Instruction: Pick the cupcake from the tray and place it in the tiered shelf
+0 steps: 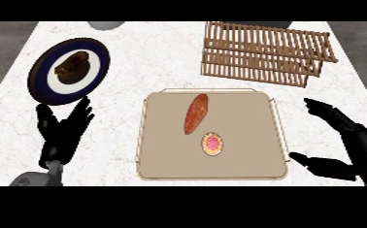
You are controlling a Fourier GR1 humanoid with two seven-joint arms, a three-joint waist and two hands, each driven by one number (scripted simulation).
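Head view shows the cupcake (212, 144) low on the tray (158, 164), right hand (342, 139) spread wide beside it, holding nothing; probably light, soft-topped, best pinched by its sides.

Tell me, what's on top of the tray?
On the tray lie a cupcake with pink topping and a long reddish-brown sweet potato, apart from each other. What is under them is the beige tray.

Kitchen: marble counter (143, 67), baking tray (165, 164) (food on it), wooden shelf (261, 52), plate (44, 76).
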